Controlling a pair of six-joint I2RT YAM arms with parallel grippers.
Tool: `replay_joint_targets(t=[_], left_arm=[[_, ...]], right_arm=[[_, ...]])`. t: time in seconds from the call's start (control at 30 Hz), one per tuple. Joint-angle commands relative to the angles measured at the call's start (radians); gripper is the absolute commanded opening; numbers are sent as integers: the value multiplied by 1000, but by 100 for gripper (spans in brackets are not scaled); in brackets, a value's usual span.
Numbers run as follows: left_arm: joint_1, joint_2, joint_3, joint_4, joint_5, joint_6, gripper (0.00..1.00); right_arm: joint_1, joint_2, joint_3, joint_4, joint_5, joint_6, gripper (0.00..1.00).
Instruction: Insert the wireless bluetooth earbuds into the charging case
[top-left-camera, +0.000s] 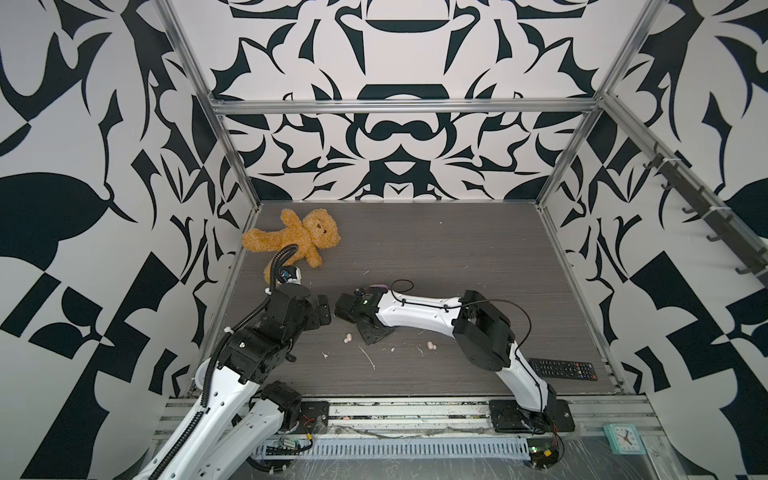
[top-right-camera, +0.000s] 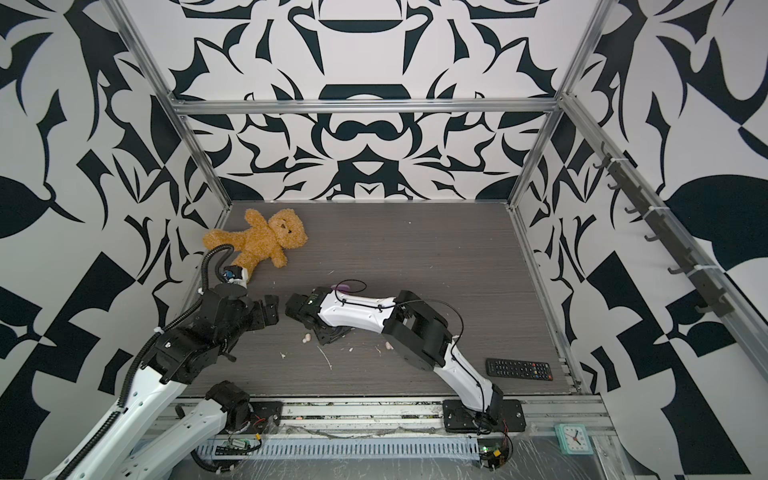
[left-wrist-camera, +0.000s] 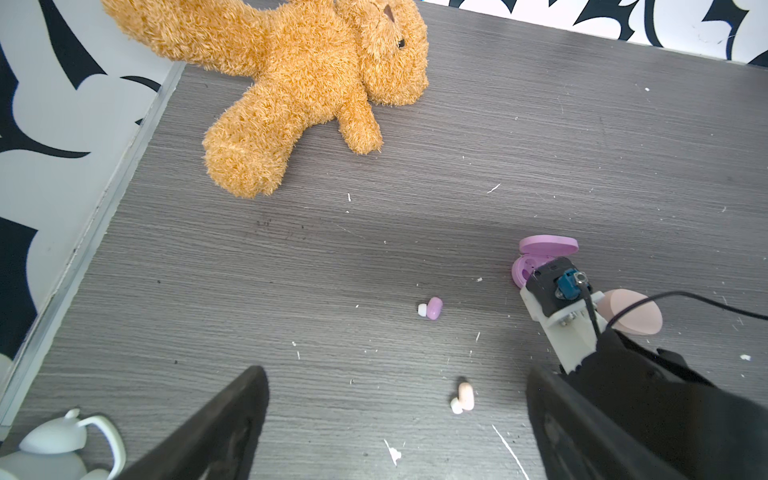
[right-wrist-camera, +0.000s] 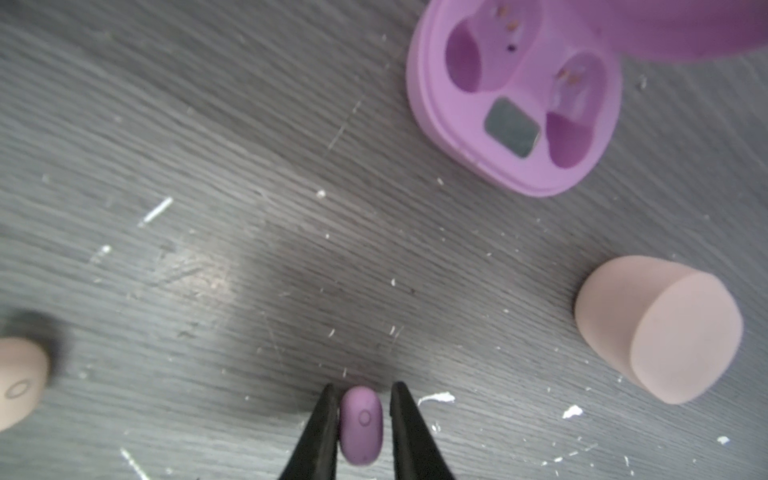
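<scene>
My right gripper (right-wrist-camera: 363, 386) is closing on a lilac earbud (right-wrist-camera: 360, 424), its thin black fingers on either side of the bud just over the table. The lilac charging case (right-wrist-camera: 513, 89) lies open a short way off with both wells empty. A closed peach case (right-wrist-camera: 660, 332) rests beside it. A peach earbud (right-wrist-camera: 16, 382) lies at the view's edge. My left gripper (left-wrist-camera: 397, 372) hangs wide open and empty above the table. Below it lie a peach earbud (left-wrist-camera: 464, 395) and another lilac earbud (left-wrist-camera: 433, 307). In a top view, pale earbuds (top-left-camera: 348, 338) (top-left-camera: 432, 345) lie near the right arm.
A brown teddy bear (top-left-camera: 299, 239) lies at the back left. A black remote (top-left-camera: 563, 369) sits at the front right, and a small clock (top-left-camera: 622, 440) stands on the frame beyond the table's front edge. White scraps (top-left-camera: 368, 357) litter the middle. A white pot (left-wrist-camera: 62, 444) stands by the left wall.
</scene>
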Motion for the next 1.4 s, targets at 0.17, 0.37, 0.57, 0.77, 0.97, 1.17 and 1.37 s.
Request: replay_joint_targets(t=[0.17, 0.37, 0.57, 0.77, 0.97, 1.17, 1.37], left_arm=[[-1, 2, -3, -1, 2, -8, 99], [-2, 0, -2, -1, 2, -7, 99], [-1, -6, -2, -1, 2, -7, 99], [-2, -16, -4, -1, 1, -7, 99], [-1, -16, -4, -3, 2, -7, 99], [-2, -13, -6, -1, 14, -6, 99], [-1, -10, -8, 0, 26, -6, 99]], right_arm=[[-16, 5, -8, -20, -27, 10, 17], [-19, -27, -25, -12, -35, 19, 13], [-24, -71, -28, -5, -7, 17, 0], [-37, -166, -92, 72, 8, 10, 0], [-57, -270, -176, 202, -31, -59, 0], [-76, -296, -184, 239, -21, -133, 0], [-106, -351, -253, 365, -44, -212, 0]])
